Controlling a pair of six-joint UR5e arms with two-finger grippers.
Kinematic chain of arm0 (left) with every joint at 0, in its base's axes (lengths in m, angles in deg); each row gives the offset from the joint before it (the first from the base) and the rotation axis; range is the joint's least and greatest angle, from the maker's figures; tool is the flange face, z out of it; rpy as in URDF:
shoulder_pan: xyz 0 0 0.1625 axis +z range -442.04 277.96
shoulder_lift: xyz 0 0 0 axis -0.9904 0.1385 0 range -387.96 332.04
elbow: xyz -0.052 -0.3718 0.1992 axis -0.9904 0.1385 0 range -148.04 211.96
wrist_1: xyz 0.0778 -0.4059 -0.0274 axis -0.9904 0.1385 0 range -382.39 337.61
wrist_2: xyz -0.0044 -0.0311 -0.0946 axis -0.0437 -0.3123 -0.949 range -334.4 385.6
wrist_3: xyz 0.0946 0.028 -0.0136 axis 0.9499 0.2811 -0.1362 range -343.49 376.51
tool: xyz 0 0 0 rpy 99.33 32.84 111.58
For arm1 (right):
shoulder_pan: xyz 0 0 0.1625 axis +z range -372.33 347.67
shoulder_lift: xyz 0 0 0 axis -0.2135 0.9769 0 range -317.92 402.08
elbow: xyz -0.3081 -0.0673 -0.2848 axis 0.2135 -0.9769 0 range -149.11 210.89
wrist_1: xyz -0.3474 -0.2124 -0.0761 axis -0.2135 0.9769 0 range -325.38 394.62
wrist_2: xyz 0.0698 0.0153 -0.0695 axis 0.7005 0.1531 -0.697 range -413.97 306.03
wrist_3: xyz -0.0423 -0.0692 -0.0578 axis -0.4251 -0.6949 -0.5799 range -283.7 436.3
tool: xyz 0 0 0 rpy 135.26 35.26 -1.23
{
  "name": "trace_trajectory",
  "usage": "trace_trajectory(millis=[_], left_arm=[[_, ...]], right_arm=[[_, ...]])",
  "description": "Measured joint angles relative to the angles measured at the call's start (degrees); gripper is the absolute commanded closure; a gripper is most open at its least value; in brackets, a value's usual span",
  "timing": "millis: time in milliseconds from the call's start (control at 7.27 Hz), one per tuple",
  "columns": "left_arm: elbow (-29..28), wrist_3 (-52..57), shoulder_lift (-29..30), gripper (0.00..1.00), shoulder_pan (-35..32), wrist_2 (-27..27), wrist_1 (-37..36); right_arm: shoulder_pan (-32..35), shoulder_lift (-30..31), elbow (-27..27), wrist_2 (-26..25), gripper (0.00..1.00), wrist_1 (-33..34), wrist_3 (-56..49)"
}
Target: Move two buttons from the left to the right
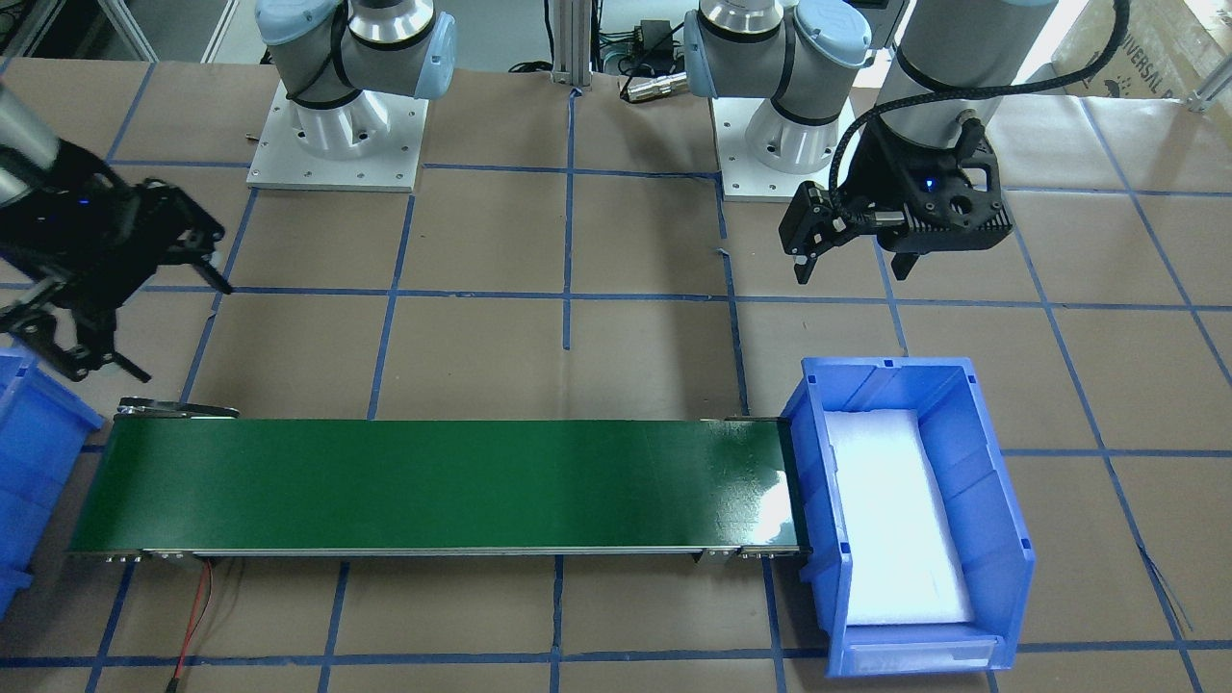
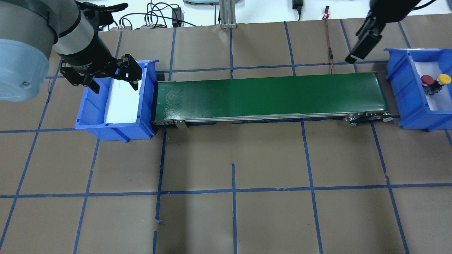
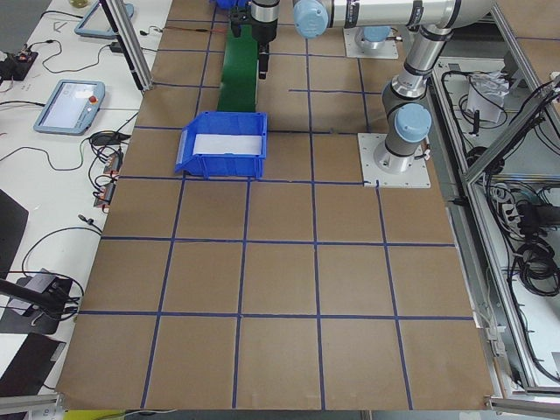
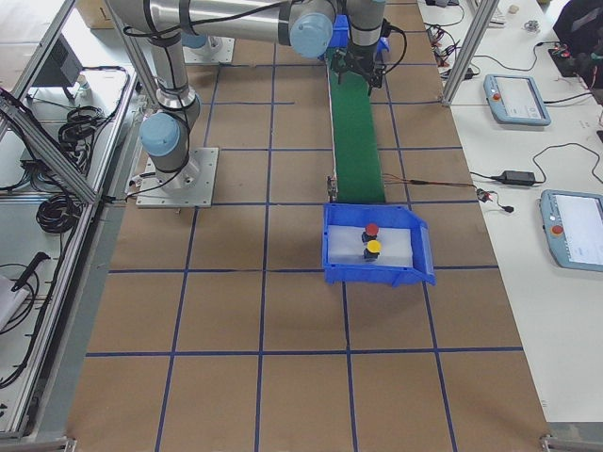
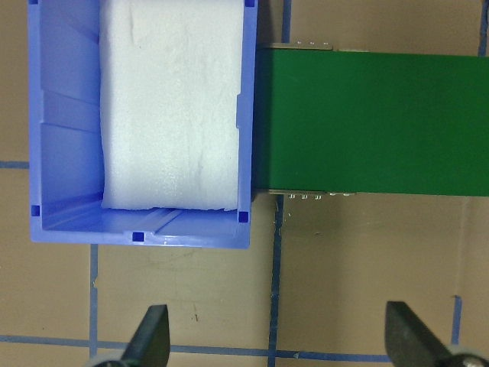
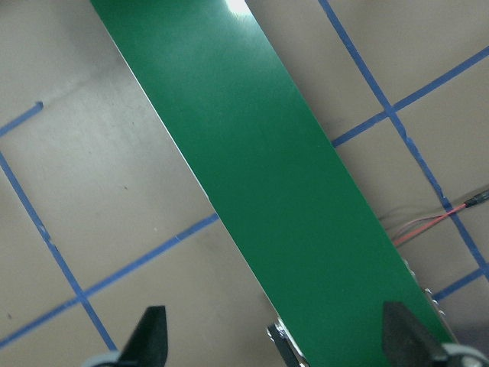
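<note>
The two buttons, one with a red cap [image 2: 427,80] and one with a yellow cap [image 2: 443,78], stand side by side on white foam in the right blue bin [image 2: 406,91]. They also show in the exterior right view, red button [image 4: 372,230] and yellow button [image 4: 374,248]. My right gripper [image 6: 275,340] hangs open and empty high over the right end of the green belt [image 2: 268,93], apart from the bin. Above the left blue bin [image 2: 91,113] my left gripper [image 2: 114,83] is open, fingers wide [image 5: 153,332]; that bin holds only white foam [image 5: 172,107].
The belt spans the gap between the two bins on a brown table with a grid of blue tape. A red and black cable [image 2: 330,53] runs from the belt's right end to the front edge. Both arm bases [image 1: 337,135] stand behind the belt.
</note>
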Motion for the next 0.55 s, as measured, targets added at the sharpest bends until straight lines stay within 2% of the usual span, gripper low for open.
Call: trace_trajectory(millis=[275, 550], left_arm=[[-2.9, 0.1, 1.8, 0.00, 0.0, 0.4, 2.1], [-4.8, 0.0, 4.0, 0.00, 0.0, 0.3, 2.8]], right_arm=[[6.5, 0.1, 0.0, -0.2, 0.00, 0.4, 17.1], [8.3, -0.2, 0.0, -3.2, 0.00, 0.5, 30.3]])
